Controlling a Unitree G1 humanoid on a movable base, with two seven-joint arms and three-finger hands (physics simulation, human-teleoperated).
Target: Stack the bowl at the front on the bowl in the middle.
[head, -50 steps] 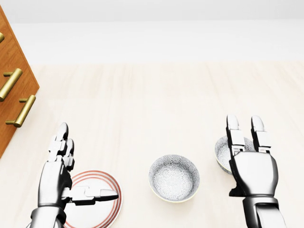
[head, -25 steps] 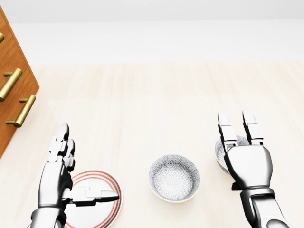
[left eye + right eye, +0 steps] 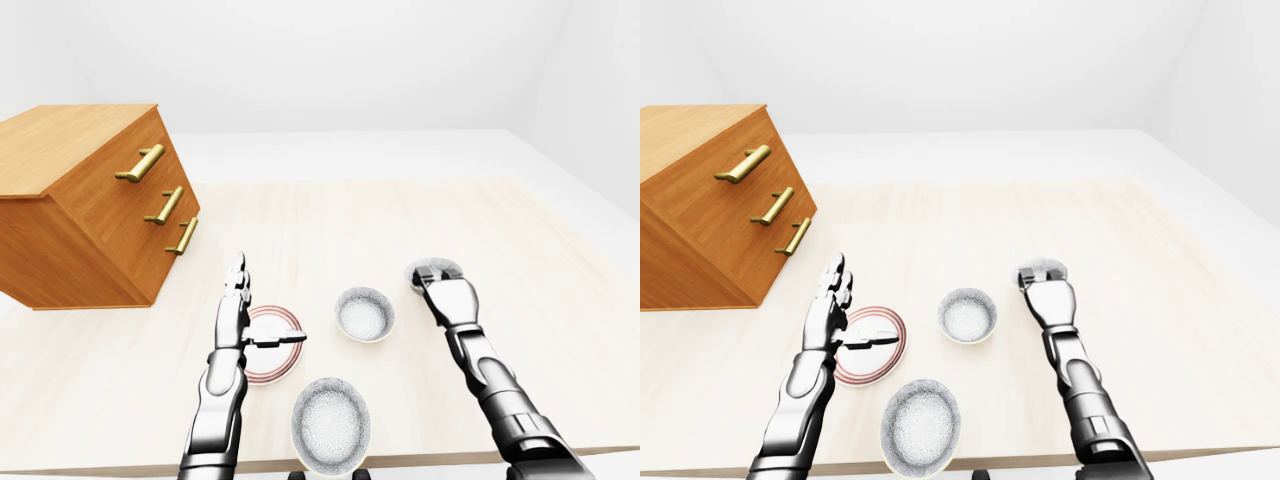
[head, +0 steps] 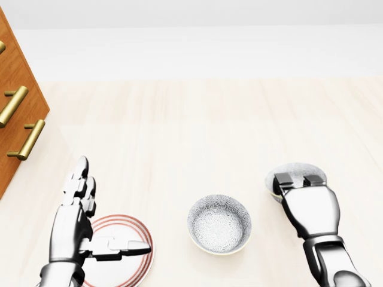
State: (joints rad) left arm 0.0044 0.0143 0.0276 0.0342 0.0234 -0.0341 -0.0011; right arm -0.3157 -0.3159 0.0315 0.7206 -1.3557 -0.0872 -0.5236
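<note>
Three patterned grey-white bowls stand on the pale wooden table (image 3: pixel 560 300). One bowl (image 3: pixel 330 422) is at the bottom edge of the left-eye view and does not show in the head view. A second bowl (image 4: pixel 219 223) sits in the middle. The third bowl (image 4: pixel 299 169) lies to the right. My right hand (image 4: pixel 297 180) reaches over this third bowl with its fingers (image 4: pixel 282 178) curled down over the near rim; the thumb is hidden. My left hand (image 4: pixel 99 224) stands open at the left, fingers straight up and thumb pointing right over a red-ringed plate (image 4: pixel 136 263).
A wooden drawer chest (image 3: pixel 80 210) with brass handles stands at the left of the table. The table's near edge (image 3: pixel 420 462) runs just below the bottom bowl. White floor and walls surround the table.
My right hand has moved up the head view onto the right-hand bowl, and its straight fingers have curled down over the rim. The left hand and the other bowls have stayed put.
</note>
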